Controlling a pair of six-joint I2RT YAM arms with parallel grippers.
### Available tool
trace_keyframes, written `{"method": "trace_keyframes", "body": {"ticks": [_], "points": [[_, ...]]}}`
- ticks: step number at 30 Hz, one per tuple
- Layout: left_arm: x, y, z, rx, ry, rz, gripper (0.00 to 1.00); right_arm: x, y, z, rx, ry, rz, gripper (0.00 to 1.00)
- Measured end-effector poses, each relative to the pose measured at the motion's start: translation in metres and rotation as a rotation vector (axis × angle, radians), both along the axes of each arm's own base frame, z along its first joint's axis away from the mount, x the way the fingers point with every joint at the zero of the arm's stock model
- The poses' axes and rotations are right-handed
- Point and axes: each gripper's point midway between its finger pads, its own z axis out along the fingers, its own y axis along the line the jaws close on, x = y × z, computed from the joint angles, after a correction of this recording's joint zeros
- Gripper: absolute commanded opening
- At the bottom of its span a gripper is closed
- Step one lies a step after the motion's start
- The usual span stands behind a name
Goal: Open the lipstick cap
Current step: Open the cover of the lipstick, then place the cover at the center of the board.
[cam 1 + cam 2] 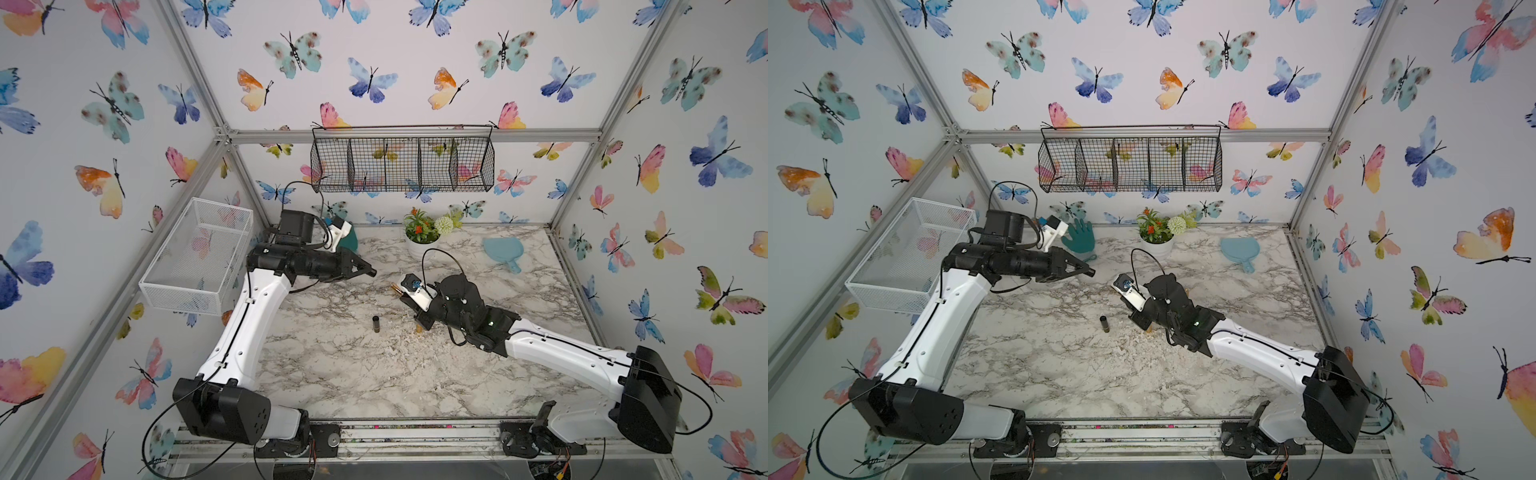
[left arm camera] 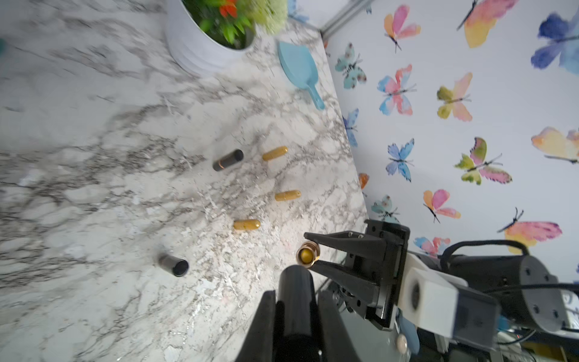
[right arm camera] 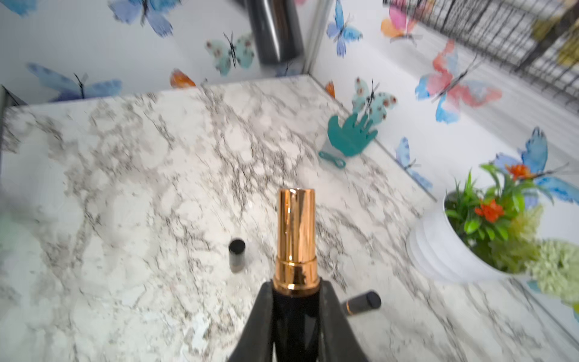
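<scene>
My left gripper is shut on a black lipstick cap, which is off the tube and sticks out past the fingertips. In both top views this gripper hovers above the table's far left part. My right gripper is shut on the black base of the lipstick, whose bare gold tube points toward the left gripper. In a top view the right gripper is a short gap to the right of the cap. The left wrist view shows the gold tube end-on, just beside the cap's tip.
A loose black cap stands on the marble table. A closed black lipstick and three yellow capsule-like pieces lie nearby. A white flower pot, blue paddle and teal hand shape stand at the back. A white mesh basket is at left.
</scene>
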Motion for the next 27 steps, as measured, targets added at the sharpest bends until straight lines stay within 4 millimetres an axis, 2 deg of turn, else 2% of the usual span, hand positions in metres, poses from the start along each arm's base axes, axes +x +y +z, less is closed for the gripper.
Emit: {"method": "trace_keyframes", "body": {"ticks": [2, 5, 8, 11, 14, 18, 23, 27], "points": [[0.005, 0.007, 0.004, 0.002, -0.023, 0.027, 0.0, 0.001, -0.007, -0.01, -0.037, 0.017, -0.022, 0.02], [0.01, 0.011, 0.004, 0.028, -0.047, 0.057, 0.0, 0.001, -0.01, -0.013, -0.052, 0.021, -0.031, 0.02], [0.024, 0.022, -0.009, 0.104, -0.067, 0.128, 0.0, 0.001, -0.01, -0.01, -0.043, 0.021, -0.032, 0.02], [0.042, 0.042, -0.046, 0.212, -0.044, 0.246, 0.0, -0.002, -0.01, 0.0, -0.017, 0.019, -0.024, 0.02], [0.06, 0.06, -0.093, 0.313, 0.019, 0.34, 0.01, -0.004, -0.006, 0.014, 0.019, 0.02, -0.01, 0.02], [0.087, 0.072, -0.145, 0.428, 0.082, 0.41, 0.06, -0.008, -0.003, 0.037, 0.07, 0.006, 0.005, 0.02], [0.103, 0.06, -0.193, 0.543, 0.117, 0.39, 0.06, -0.013, -0.009, 0.059, 0.112, -0.019, 0.005, 0.02], [0.114, 0.046, -0.219, 0.6, 0.134, 0.348, 0.05, -0.014, -0.011, 0.064, 0.121, -0.023, 0.0, 0.02]]}}
